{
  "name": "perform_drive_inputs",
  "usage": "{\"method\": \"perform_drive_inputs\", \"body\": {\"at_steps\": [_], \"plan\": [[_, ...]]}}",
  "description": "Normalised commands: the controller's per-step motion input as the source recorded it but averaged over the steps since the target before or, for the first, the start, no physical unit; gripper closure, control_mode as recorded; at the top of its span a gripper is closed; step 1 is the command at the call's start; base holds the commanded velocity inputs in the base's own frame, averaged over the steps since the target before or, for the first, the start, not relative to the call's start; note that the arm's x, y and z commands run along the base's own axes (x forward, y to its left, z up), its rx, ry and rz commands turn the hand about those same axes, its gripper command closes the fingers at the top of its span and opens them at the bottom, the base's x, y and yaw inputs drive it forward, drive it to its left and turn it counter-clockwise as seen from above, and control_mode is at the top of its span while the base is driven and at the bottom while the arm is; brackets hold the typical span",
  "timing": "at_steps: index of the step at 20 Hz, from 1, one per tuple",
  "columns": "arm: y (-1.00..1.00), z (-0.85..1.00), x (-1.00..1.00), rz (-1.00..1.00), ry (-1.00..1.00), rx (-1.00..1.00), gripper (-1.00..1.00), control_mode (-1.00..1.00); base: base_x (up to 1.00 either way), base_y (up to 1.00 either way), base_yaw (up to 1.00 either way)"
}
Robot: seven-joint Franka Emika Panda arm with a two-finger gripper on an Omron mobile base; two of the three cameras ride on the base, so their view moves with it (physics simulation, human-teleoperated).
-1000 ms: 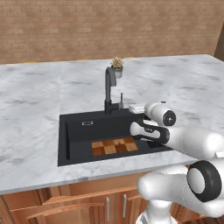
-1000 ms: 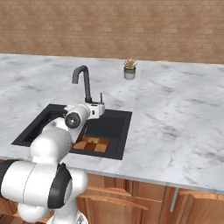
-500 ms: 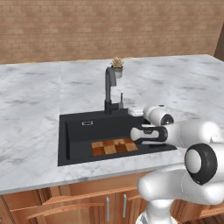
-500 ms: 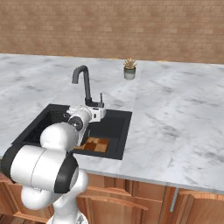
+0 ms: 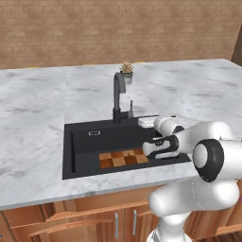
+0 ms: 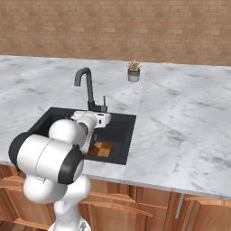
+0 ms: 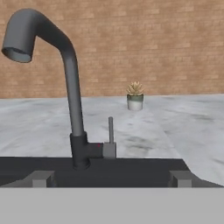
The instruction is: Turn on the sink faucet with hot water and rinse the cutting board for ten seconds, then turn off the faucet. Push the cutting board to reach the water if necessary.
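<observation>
The claw [image 7: 109, 178] stands wide open with nothing in it, low over the sink [image 5: 80, 142] and facing the sink faucet [image 7: 70, 92], whose lever stands upright at its 3 o'clock side. The cutting board [image 5: 124, 159] lies flat on the basin floor toward 6 o'clock, below the arm. A potted plant [image 6: 133, 71] sits on the bench [image 5: 33, 113] at 12 o'clock.

I find myself in a kitchen, rendered rather than real. A long grey-veined marble counter [image 5: 38, 118] carries a matte black sink [image 5: 80, 142] with a tall dark gooseneck sink faucet [image 5: 119, 97] at its rear edge, and wooden cabinet fronts [image 6: 149, 203] with bar handles run beneath. A brick wall [image 7: 153, 43] backs the counter, a small potted plant [image 6: 133, 71] stands near it, and a checkered cutting board [image 5: 124, 158] lies in the basin.
</observation>
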Motion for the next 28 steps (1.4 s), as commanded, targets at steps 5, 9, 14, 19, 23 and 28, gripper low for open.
{"method": "perform_drive_inputs", "body": {"at_steps": [5, 9, 14, 19, 23, 28], "plan": [[-0.09, -0.06, 0.24, 0.00, 0.00, 0.00, -1.00, -1.00, 0.00, 0.00, 0.00], [-0.10, -0.08, 0.26, 0.00, 0.00, 0.01, -1.00, -1.00, 0.00, 0.00, 0.00], [-0.01, -0.07, 0.28, 0.00, 0.00, 0.00, -1.00, -1.00, 0.00, 0.00, 0.00], [0.00, -0.12, 0.28, 0.00, 0.00, 0.00, -1.00, -1.00, 0.00, 0.00, 0.00], [0.00, -0.13, 0.27, 0.00, 0.00, 0.00, -1.00, -1.00, 0.00, 0.00, 0.00], [0.00, -0.12, 0.32, 0.00, 0.00, 0.00, -1.00, -1.00, 0.00, 0.00, 0.00]]}}
